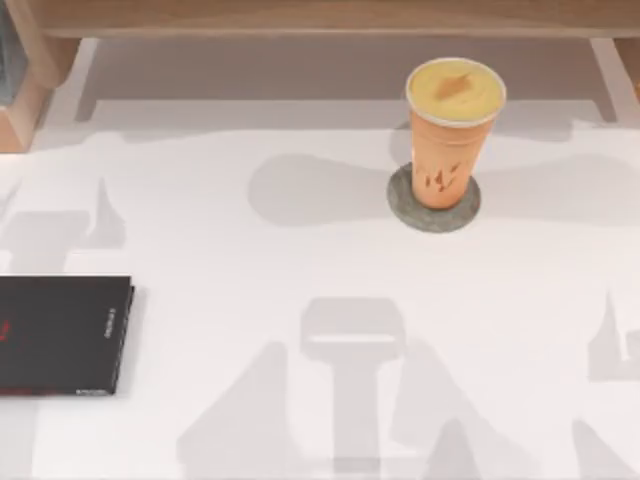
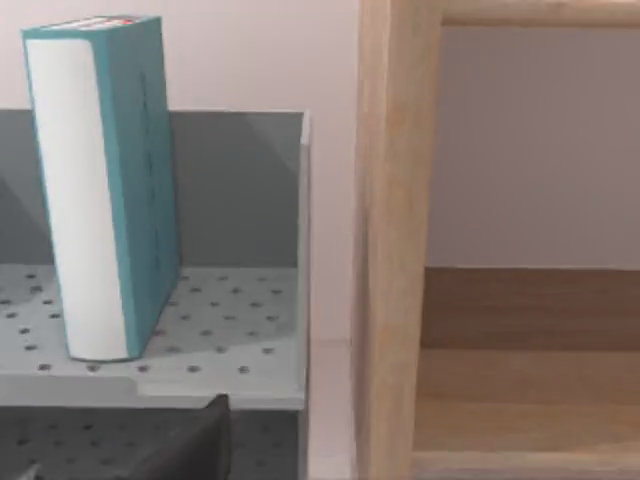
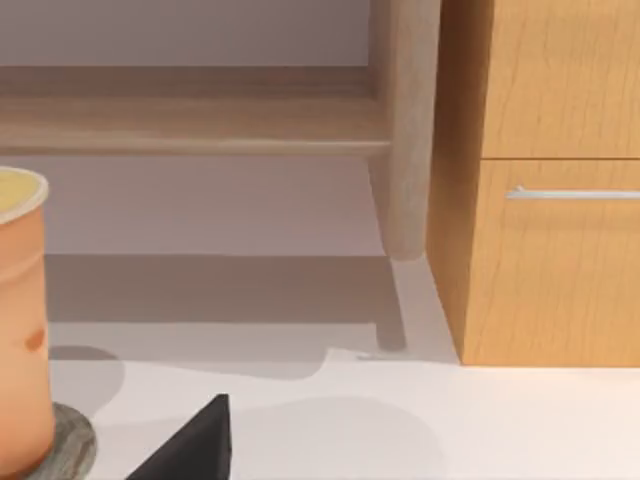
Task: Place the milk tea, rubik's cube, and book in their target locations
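Note:
The milk tea [image 1: 455,130], an orange tapered cup with a yellow-tan top, stands upright on a round grey coaster [image 1: 434,212] at the table's back right. The right wrist view has the same milk tea [image 3: 20,330] at its edge, with a dark part of my right gripper [image 3: 190,445] close beside it and apart from it. The book [image 2: 100,190], teal with white page edges, stands upright on a grey perforated rack [image 2: 230,340]. A dark part of my left gripper [image 2: 190,450] sits low in front of that rack. The rubik's cube is out of view.
A thin black book [image 1: 60,335] lies flat at the table's left edge. A wooden shelf [image 1: 320,20] runs along the back, with its post [image 2: 390,240] beside the rack. A wooden drawer cabinet [image 3: 540,180] with a metal handle stands right of the cup.

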